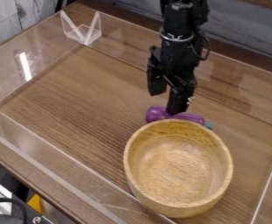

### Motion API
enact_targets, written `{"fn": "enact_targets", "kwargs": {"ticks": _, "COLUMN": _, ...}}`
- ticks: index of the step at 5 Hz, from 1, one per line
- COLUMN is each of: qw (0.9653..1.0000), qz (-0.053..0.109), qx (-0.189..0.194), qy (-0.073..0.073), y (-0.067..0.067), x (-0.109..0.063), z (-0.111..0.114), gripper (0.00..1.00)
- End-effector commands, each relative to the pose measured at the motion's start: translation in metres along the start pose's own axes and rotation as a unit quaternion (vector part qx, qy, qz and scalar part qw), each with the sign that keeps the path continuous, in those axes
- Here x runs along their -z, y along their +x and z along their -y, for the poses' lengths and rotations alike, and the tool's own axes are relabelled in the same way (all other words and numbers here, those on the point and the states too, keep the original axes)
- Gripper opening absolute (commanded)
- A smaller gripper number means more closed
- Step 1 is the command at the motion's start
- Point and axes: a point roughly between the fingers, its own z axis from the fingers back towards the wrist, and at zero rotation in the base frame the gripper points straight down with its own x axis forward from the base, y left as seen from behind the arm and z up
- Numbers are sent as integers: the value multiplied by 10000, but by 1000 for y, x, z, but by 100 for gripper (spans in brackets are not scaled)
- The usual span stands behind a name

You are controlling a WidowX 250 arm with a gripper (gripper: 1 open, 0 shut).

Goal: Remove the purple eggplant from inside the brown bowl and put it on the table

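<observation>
Fingers (169, 101) spread, just above eggplant (162, 115) lying on counter (80, 96) beside bowl (180, 166). Eggplant probably light, stiff, glossy-slippery; pinch across fat middle.

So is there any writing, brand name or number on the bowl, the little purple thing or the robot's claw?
None can be read. The brown bowl, the purple eggplant, the gripper and the table show no letters, numbers or signs in this small picture.
</observation>
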Motion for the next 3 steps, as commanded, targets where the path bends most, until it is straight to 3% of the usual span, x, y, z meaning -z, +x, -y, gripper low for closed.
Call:
{"fn": "enact_targets", "kwargs": {"ticks": 1, "qw": 9997, "qz": 220, "qx": 30, "qy": 113, "y": 5, "x": -4, "z": 7, "gripper": 100}}
{"fn": "enact_targets", "kwargs": {"ticks": 2, "qw": 9996, "qz": 263, "qx": -27, "qy": 130, "y": 6, "x": 2, "z": 14, "gripper": 100}}
{"fn": "enact_targets", "kwargs": {"ticks": 3, "qw": 9993, "qz": 286, "qx": -179, "qy": 132, "y": 9, "x": 1, "z": 2, "gripper": 100}}
